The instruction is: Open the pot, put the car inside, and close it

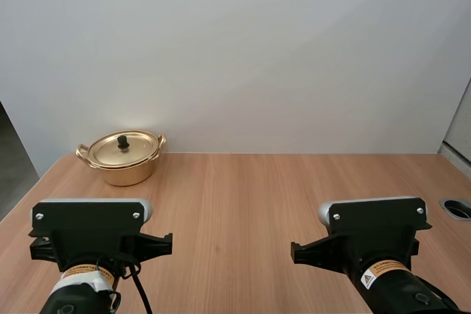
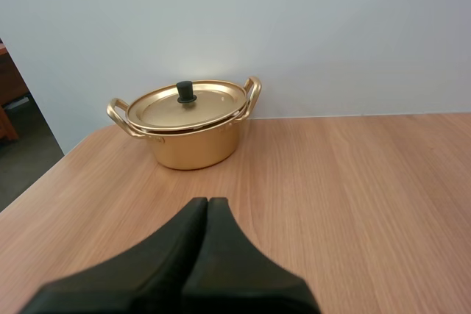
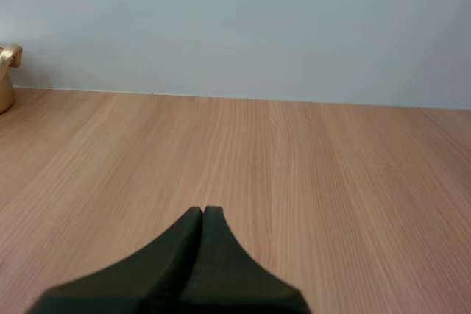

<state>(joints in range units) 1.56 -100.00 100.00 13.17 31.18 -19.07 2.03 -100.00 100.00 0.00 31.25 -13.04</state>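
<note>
- The left gripper [image 2: 207, 200] is clenched: its two black fingers lie pressed together as one dark wedge, with nothing between them.
- It hangs above the bare table [image 1: 243, 196], touching nothing, its tip turned toward the pot [image 2: 195, 148], which stands well apart from it.
- The right gripper [image 3: 202, 209] is clenched the same way, its fingers flat against each other and holding nothing.
- It hangs over bare wood with nothing near its tip. One gold handle [image 3: 7, 60] of the pot shows far off to its side.
- The pot is gold and round, with a loop handle on each side. It stands upright on the table's far left part, close to the wall [image 1: 235, 49].
- The lid [image 2: 165, 106] sits on the pot, closed and level, and its black knob [image 2: 185, 91] stands up at the middle.
- In the high view the left arm [image 1: 92, 229] and the right arm [image 1: 375, 229] sit at the near edge, well apart from each other. The pot is beyond the left arm.
</note>
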